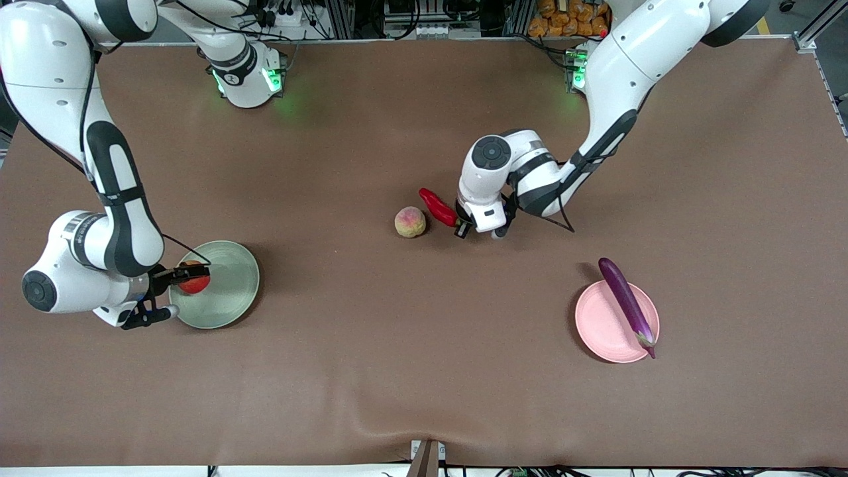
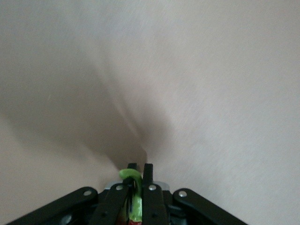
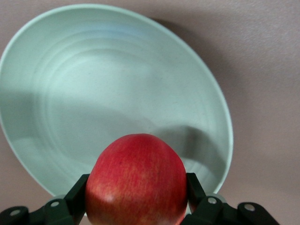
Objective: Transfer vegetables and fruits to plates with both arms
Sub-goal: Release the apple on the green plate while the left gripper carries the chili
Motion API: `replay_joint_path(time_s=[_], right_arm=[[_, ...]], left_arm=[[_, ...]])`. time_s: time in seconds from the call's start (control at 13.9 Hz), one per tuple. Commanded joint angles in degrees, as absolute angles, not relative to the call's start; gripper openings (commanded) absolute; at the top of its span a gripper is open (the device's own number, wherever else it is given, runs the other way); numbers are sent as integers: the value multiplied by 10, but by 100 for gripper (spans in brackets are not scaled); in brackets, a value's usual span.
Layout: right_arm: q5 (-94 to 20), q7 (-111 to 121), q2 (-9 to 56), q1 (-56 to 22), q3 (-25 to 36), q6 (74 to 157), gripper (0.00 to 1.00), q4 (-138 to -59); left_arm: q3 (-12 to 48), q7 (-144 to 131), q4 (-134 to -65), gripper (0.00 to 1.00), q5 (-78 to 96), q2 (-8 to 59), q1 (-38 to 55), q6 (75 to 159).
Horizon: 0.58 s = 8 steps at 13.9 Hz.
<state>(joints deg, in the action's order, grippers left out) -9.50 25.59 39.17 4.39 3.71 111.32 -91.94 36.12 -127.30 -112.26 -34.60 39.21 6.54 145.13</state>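
Two arms are out over the brown surface [image 1: 411, 371]. The right pincer [image 1: 189, 278] hangs over the pale green plate [image 1: 232, 291], above the plate's edge toward the right arm's end of the surface, and its fingers [image 3: 77, 197] are clamped on the apple [image 1: 195, 281]. From the right wrist view the red fruit [image 3: 137, 180] fills the space between the two black fingers, with the green plate [image 3: 93, 93] spread out under and ahead of it. Whether the fruit touches the plate or is held just above it, I cannot tell.

The left pincer [image 1: 464, 228] is down at the middle of the surface, its fingers closed on the red pepper [image 1: 438, 207]. The pepper sticks out from the pincer, slanting up toward the robots' bases. In the left wrist view the fingers [image 2: 149, 187] stand nearly together with the pepper's green stem [image 2: 131, 180] curling up between them. I cannot tell whether the pepper lies on the surface or is just lifted off it.

Just beside the pepper, toward the right arm's end from the left pincer, sits the peach [image 1: 410, 222] on the bare surface.

Well apart from the left pincer, nearer the front camera and toward the left arm's end, lies the pale pink plate [image 1: 599, 324]. The eggplant [image 1: 626, 305] rests slantwise across it, both ends reaching over the rim.
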Motion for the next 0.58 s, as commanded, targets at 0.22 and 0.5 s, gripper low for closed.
replay_joint_path(time_s=[0.22, 0.5], right_arm=[[-88, 254, 386, 22, 19, 1055, 100, -843], [-119, 150, 386, -70, 13, 992, 100, -795]], left_arm=[[400, -1171, -1125, 0, -352, 354, -22, 1431], [519, -1009, -1090, 0, -321, 364, -196, 1345]])
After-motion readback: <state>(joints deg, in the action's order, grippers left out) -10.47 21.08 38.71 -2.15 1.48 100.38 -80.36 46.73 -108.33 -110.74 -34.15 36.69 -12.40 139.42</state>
